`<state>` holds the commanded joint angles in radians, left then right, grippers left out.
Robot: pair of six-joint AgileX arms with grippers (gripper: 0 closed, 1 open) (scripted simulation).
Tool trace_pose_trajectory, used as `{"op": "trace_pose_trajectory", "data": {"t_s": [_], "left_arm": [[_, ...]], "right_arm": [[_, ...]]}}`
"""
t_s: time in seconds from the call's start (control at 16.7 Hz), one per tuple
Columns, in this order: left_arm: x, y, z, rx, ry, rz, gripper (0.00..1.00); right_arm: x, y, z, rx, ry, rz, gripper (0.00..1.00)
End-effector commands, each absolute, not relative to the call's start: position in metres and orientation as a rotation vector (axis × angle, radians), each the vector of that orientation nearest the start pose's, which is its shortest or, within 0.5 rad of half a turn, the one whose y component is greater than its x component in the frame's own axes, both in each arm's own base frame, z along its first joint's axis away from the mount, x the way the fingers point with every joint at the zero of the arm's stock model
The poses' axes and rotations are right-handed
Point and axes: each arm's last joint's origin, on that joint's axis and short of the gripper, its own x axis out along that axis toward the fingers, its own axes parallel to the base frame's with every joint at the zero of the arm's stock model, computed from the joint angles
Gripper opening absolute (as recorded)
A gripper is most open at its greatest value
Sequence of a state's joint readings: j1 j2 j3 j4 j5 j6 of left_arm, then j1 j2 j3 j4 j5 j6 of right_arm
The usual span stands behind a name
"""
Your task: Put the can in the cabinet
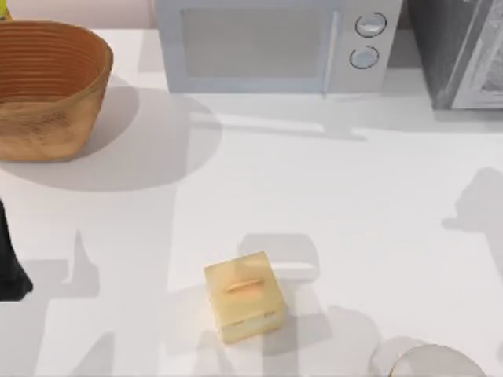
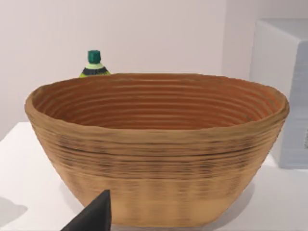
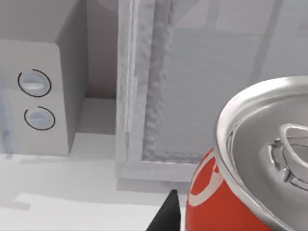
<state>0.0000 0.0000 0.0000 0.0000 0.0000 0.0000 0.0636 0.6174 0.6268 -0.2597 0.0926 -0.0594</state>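
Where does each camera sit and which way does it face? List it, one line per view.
Top view: above the table, looking down at basket, microwave, tan box; left arm at left edge.
Left wrist view: faces the basket side-on; part of left gripper shows.
Right wrist view: faces can and cabinet; part of right gripper shows.
Shared: basket, top and left wrist.

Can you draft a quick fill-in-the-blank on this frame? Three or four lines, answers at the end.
1. The microwave has ____ round dials on its front.
2. The woven basket stands at the table's far ____ corner in the top view.
3. In the right wrist view, the can has a red side and a grey ____ top.
4. Behind the basket, a bottle shows a ____ cap.

Missing words: two; left; metal; green
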Motion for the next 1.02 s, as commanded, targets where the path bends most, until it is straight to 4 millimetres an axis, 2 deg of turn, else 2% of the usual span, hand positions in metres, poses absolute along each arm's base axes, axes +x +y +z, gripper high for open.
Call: {"op": "trace_pose_trajectory", "data": {"t_s": [0.42,0.6,0.78,1.02], "left_arm": [[0.106,-0.001,0.160,0.000,0.000,0.000,1.00],[0.106,-0.001,0.160,0.000,0.000,0.000,1.00],[0.106,-0.001,0.160,0.000,0.000,0.000,1.00],[0.106,-0.001,0.160,0.000,0.000,0.000,1.00]], "right_arm": [[0.206,0.029,0.423,-0.058,0.153,0.021,0.00],[0.227,0.038,0.470,-0.032,0.076,0.023,0.00],[0.244,0.044,0.499,-0.009,0.021,0.014,0.00],[0.256,0.048,0.511,0.002,0.000,0.002,0.00]]}}
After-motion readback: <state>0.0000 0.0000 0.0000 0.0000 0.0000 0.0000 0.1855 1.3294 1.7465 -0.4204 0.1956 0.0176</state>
